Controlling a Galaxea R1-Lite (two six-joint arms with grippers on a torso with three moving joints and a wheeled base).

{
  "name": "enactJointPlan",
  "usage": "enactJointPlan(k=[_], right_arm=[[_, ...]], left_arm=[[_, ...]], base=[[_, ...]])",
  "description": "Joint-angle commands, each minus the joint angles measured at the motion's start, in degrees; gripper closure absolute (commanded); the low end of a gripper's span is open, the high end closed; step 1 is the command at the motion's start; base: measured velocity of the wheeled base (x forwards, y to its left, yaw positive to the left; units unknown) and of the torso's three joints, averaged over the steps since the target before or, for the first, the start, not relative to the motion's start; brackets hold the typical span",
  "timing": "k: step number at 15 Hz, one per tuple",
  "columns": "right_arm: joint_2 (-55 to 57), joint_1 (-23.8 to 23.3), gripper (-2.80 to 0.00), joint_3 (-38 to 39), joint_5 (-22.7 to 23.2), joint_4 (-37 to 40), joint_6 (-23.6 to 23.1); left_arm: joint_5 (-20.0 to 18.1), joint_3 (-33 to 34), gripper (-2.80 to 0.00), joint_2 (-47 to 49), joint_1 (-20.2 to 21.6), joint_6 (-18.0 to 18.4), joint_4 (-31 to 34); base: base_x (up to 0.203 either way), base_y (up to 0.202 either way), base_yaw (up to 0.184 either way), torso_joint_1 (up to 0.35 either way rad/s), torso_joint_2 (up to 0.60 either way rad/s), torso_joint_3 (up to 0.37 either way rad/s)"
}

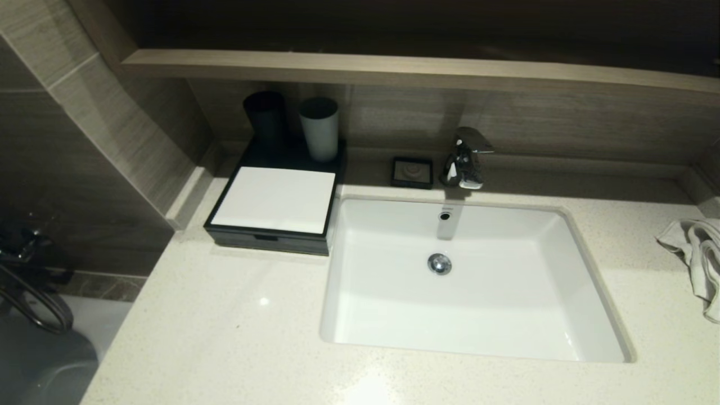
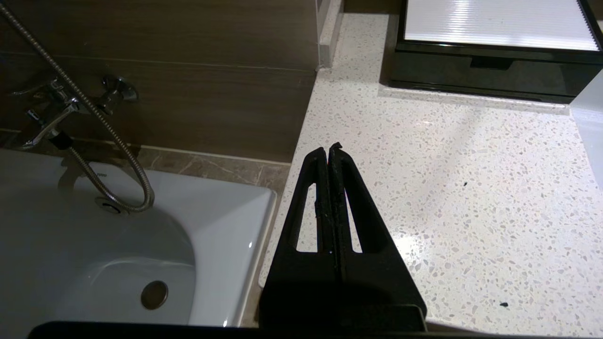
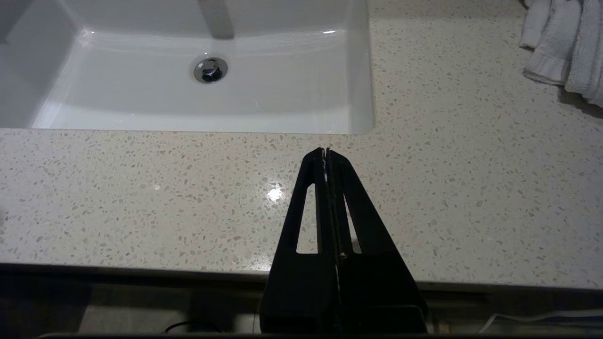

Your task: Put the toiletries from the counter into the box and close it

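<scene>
A black box with a white lid (image 1: pixel 274 198) stands on the counter at the back left, beside the sink, with its lid down; it also shows in the left wrist view (image 2: pixel 494 42). No loose toiletries show on the counter. My left gripper (image 2: pixel 329 149) is shut and empty, near the counter's left edge, well in front of the box. My right gripper (image 3: pixel 325 151) is shut and empty, over the counter's front edge in front of the sink. Neither arm shows in the head view.
A black cup (image 1: pixel 264 118) and a grey cup (image 1: pixel 319 128) stand on the back part of the box, behind its lid. A white sink (image 1: pixel 585 264) with a chrome tap (image 1: pixel 466 157), a small black soap dish (image 1: pixel 412 171) and a white towel (image 1: pixel 697 253) at the right. A bathtub (image 2: pixel 94 245) lies left of the counter.
</scene>
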Motion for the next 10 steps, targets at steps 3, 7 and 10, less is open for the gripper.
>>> enactJointPlan(k=[3,7,10], right_arm=[[0.00,0.00,0.00,0.00,0.07,-0.02,0.00],[0.00,0.00,0.00,0.00,0.07,-0.07,0.00],[0.00,0.00,0.00,0.00,0.07,-0.07,0.00]], left_arm=[[0.11,0.15,0.00,-6.11,-0.32,0.08,3.85],[-1.27,0.13,0.00,-11.87,-0.43,0.63,8.23],[-2.26,0.09,0.00,-11.79,-0.63,0.61,9.02]], base=[[0.000,0.000,0.000,0.000,0.00,0.000],[0.000,0.000,0.000,0.000,0.00,0.000],[0.000,0.000,0.000,0.000,0.00,0.000]])
